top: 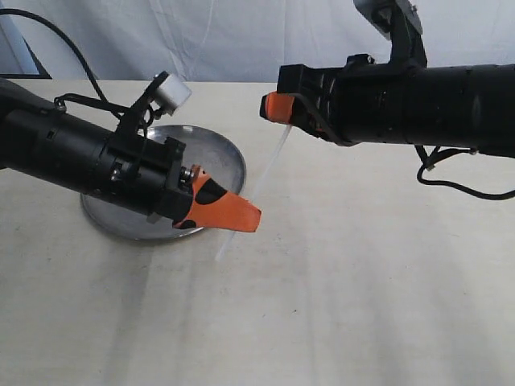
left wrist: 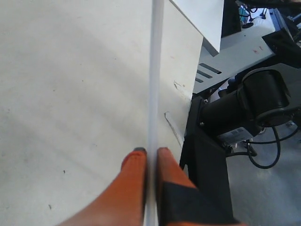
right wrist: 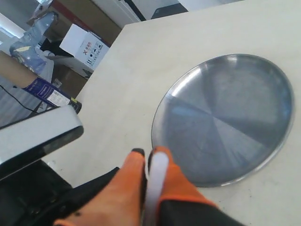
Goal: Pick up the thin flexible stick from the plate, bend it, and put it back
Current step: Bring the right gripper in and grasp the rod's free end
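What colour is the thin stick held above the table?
Translucent white, faintly bluish. The thin flexible stick shows best in the left wrist view.

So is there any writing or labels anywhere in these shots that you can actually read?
Nothing reads clearly.
White cardboard box: printed logo and icons, too small to read.
Blue package: white label, blurred.
Sticker on the black motor: unreadable.
No text shows on the plate or the stick.

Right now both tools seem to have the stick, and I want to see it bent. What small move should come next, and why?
Probably ease the left tool and the right tool toward each other. Each is shut on the stick, which looks straight between them and is off the plate, so pushing its ends together should bow it.
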Motion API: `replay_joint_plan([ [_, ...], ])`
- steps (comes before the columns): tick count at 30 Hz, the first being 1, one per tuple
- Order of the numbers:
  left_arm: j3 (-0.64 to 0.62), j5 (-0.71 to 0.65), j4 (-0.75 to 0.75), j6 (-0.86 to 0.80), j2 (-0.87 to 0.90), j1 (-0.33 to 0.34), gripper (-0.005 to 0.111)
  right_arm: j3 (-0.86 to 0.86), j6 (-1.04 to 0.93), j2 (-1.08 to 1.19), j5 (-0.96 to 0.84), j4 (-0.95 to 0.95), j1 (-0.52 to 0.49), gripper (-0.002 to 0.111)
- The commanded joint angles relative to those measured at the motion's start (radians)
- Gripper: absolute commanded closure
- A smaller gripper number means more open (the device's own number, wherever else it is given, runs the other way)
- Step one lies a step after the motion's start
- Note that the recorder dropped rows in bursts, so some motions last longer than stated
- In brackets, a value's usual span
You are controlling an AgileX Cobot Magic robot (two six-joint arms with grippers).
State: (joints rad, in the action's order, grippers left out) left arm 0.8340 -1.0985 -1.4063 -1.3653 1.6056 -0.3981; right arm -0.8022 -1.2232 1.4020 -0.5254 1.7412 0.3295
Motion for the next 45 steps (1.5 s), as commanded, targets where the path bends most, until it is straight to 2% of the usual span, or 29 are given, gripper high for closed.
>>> replay_joint_plan([
  [1,-0.004,-0.025,-0.017,-0.011,-0.008,-0.003,0.107,-0.008,-0.014,0.000,0.008,0.003,0.004,0.107],
  [10,-0.004,-0.123,-0.049,-0.110,-0.008,-0.003,0.107,-0.008,-0.084,0.000,0.032,0.003,0.004,0.109],
  [18,-0.004,-0.123,-0.066,-0.164,-0.008,-0.003,0.107,-0.008,-0.086,0.034,0.065,-0.013,0.010,0.109],
  [45,-0.004,-0.123,-0.137,-0.314,-0.008,-0.003,0.107,-0.008,-0.142,0.203,-0.138,-0.010,0.010,0.109],
])
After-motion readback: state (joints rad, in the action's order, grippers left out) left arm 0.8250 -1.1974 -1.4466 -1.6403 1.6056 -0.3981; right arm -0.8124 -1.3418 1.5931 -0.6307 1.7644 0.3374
